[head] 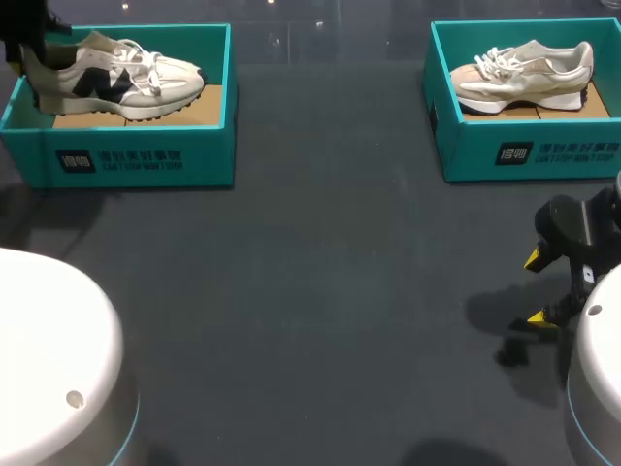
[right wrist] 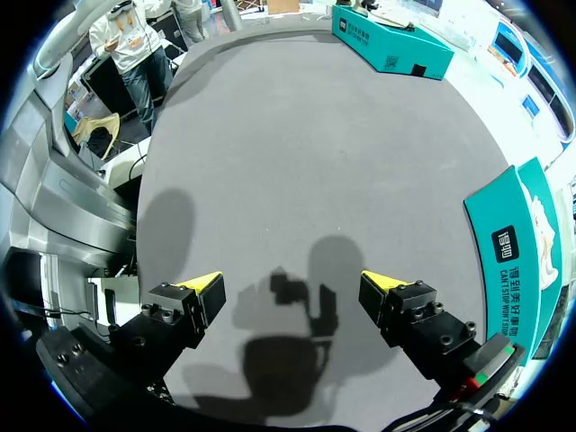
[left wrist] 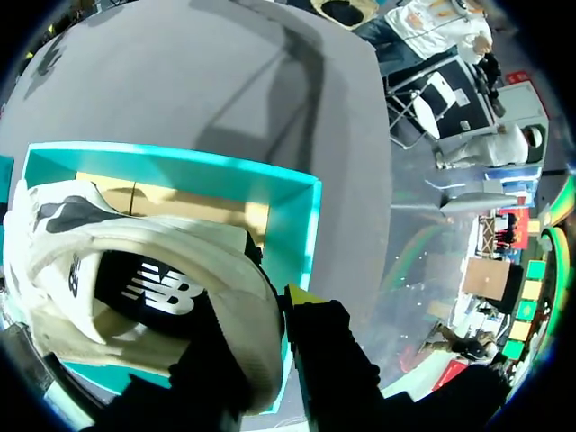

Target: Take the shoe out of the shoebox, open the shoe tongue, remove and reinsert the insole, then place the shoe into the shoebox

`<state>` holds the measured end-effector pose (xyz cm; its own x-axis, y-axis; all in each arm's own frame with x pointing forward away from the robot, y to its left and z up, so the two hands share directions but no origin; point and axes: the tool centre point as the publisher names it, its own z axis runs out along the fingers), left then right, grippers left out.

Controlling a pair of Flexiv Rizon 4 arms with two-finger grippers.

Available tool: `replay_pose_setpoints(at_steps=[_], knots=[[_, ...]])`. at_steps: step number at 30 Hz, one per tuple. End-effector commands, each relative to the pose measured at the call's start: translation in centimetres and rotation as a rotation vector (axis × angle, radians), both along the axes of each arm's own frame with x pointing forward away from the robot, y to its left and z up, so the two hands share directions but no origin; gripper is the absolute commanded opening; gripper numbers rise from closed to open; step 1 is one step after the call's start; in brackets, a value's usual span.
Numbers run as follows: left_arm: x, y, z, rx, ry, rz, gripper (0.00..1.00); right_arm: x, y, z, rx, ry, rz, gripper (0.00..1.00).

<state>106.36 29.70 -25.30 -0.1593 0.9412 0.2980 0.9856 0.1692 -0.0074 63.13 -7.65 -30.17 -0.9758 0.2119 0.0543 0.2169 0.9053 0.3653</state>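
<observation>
1. Left shoebox (head: 146,155): a teal box at the far left of the table (head: 310,291). It holds the white shoe with black side panels (head: 121,73). The toe points right and the heel lies at the box's left end.

2. Left gripper (left wrist: 270,324): positioned at the heel of this shoe and clenched on the heel wall. In the left wrist view one dark finger sits inside the shoe opening and the other sits outside the heel (only the outer yellow tip (left wrist: 301,295) shows; the inner one is hidden by the shoe). The insole is visible inside the opening. The cardboard floor and the teal far wall of the box show beyond the shoe.

3. Left arm (head: 24,39): enters at the far left corner, above the box's left end.

4. Right shoebox (head: 543,150): a second teal box at the far right of the table. It holds a beige and white shoe (head: 524,73) with the toe pointing left.

5. Right gripper (right wrist: 292,292): released, with the fingers spread wide and nothing between them. It hangs over bare table at the right, nearer than the right shoebox. Its shadow falls on the table surface below it.
</observation>
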Motion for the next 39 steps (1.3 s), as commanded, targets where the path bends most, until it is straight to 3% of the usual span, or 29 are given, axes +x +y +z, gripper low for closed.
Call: replay_pose_setpoints(at_steps=[1, 10, 22, 39], knots=[[0.6, 0.4, -1.3, -0.003, 0.009, 0.003, 0.00, -0.1, 0.0, 0.0, -0.002, -0.002, 0.000, 1.00], [0.5, 0.3, -2.4, -0.014, 0.027, 0.007, 0.00, -0.1, 0.0, 0.0, -0.002, -0.002, 0.000, 1.00], [-1.4, 0.5, -3.8, -0.005, 0.028, 0.002, 0.00, -0.1, 0.0, 0.0, -0.002, -0.002, 0.000, 1.00], [-2.3, 0.5, -6.3, 0.001, 0.047, 0.030, 0.00, -0.1, 0.0, 0.0, -0.002, -0.002, 0.000, 1.00]])
